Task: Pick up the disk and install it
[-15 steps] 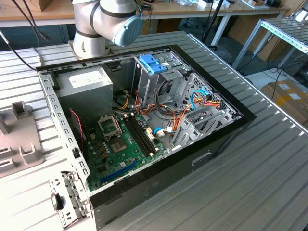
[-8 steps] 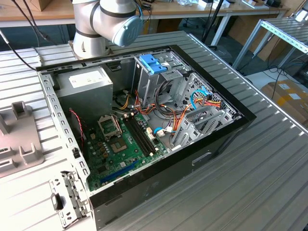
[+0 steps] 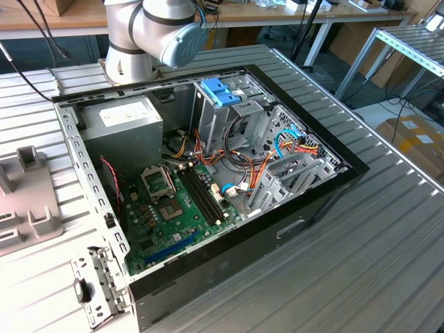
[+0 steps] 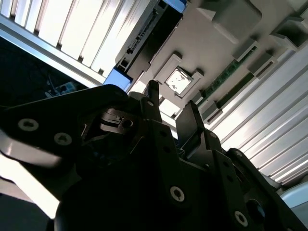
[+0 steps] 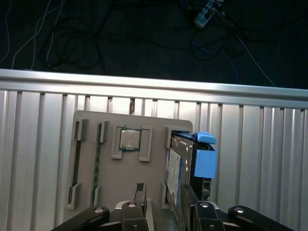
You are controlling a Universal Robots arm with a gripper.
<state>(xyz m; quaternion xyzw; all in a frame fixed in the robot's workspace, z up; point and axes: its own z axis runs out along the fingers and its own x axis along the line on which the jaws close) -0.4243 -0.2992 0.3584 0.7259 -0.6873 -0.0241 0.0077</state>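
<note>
Black two-finger gripper [image 5: 162,191] spread, empty, over flat grey plastic tray [image 5: 120,180]. Silver-grey metal disk [image 5: 174,166] w/ blue tabs stands on edge in tray's end slot. Risk: off-centre finger could clip disk, tip it.

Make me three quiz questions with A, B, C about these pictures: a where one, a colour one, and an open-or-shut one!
1. Where is the disk? A on the floor; B in the grey tray; C on a chair.
2. What colour are the disk's tabs? A red; B blue; C yellow.
3. The computer case is: A open; B shut; C wrapped in paper.
Answers: 1 B, it stands on edge in a tray slot. 2 B, blue plastic shows beside its label. 3 A, the green board inside shows.
</note>
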